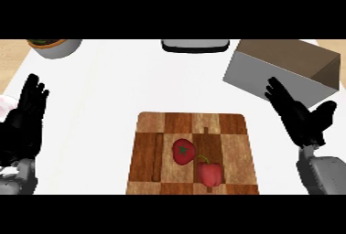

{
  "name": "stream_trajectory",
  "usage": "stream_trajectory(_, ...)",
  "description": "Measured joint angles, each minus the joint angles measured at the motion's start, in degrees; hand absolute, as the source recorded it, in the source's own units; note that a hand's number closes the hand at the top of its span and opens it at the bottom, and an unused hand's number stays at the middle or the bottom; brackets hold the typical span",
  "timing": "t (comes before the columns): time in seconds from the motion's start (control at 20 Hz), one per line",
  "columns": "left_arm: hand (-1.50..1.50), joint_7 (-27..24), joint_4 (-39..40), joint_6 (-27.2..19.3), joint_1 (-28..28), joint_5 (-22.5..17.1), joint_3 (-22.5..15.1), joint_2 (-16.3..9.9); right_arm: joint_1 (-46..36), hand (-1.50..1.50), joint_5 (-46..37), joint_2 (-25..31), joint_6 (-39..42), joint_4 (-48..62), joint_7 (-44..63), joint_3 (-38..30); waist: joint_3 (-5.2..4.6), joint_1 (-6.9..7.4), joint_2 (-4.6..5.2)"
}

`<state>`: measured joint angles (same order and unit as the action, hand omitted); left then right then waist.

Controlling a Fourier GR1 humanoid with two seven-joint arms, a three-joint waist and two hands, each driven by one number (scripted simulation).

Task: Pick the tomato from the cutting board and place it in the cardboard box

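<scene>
Right hand (302,119) hovers with fingers spread wide, holding nothing; the tomato (184,151) lies on the cutting board (233,132) down to its left, nearer it than the left hand (27,109), open too.

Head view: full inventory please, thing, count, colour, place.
cutting board: 1, brown checkered wood, counter centre front
tomato: 1, red, on the board
bell pepper: 1, red, on the board, right of the tomato
cardboard box: 1, grey-brown, open, back right
pot: 1, grey, back left
dark tray-like object: 1, back centre, partly cut off
counter: 1, white
left hand: 1, black, open, left edge
right hand: 1, black, open, before the box
</scene>
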<state>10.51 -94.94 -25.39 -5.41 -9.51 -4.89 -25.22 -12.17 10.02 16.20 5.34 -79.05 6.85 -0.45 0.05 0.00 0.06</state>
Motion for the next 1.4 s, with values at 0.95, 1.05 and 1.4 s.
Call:
stream_trajectory(0.95,0.0,-7.26,14.38,4.25,3.38,-0.63,-2.12,7.2,17.86,-1.5,-55.79,-3.29,-27.57,-31.88,11.46,24.23,-0.33,-1.81,-0.46)
stream_trajectory(1.05,0.0,-7.92,14.78,5.04,3.77,-0.89,-1.75,7.0,19.02,-1.5,-60.51,-2.9,-23.39,-36.25,17.91,26.23,-0.32,-1.5,-0.46)
stream_trajectory(1.4,0.0,-8.96,16.66,6.5,2.52,-0.55,-1.85,8.06,16.35,-1.5,-68.83,-6.3,-3.87,-47.63,39.05,33.65,-0.24,-0.42,-0.23)
